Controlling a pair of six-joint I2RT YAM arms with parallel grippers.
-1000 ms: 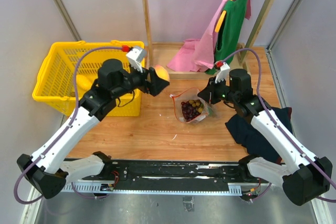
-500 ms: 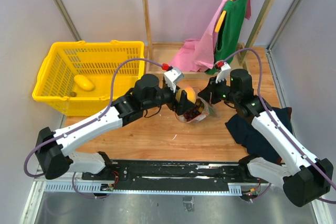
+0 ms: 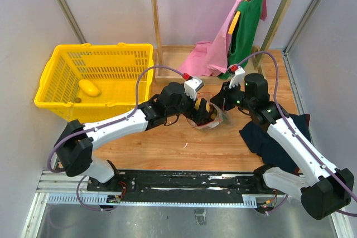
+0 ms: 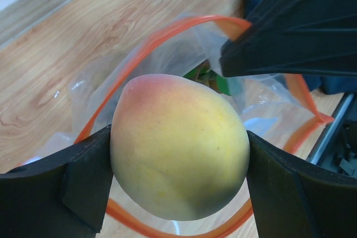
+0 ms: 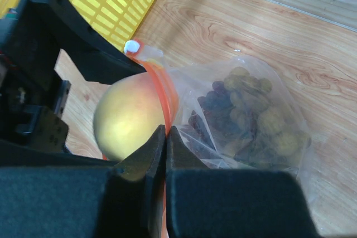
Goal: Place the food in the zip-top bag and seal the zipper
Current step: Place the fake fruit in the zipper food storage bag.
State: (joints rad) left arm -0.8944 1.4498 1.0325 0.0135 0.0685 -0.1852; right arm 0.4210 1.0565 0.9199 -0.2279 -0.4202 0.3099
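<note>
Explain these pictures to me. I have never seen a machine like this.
Two robot arms are bolted to a wooden table. One picture looks down from above; the other two come from cameras on each wrist. The left pincer holds a yellow-orange toy fruit at the open mouth of a clear bag, which contains grapes. The right pincer pinches the bag's orange strip. A yellow basket holding another yellow fruit stands left; clothes hang behind.

Basket off in the far-left corner, bag mid-surface with grapes inside, cloth pile by the right edge.
</note>
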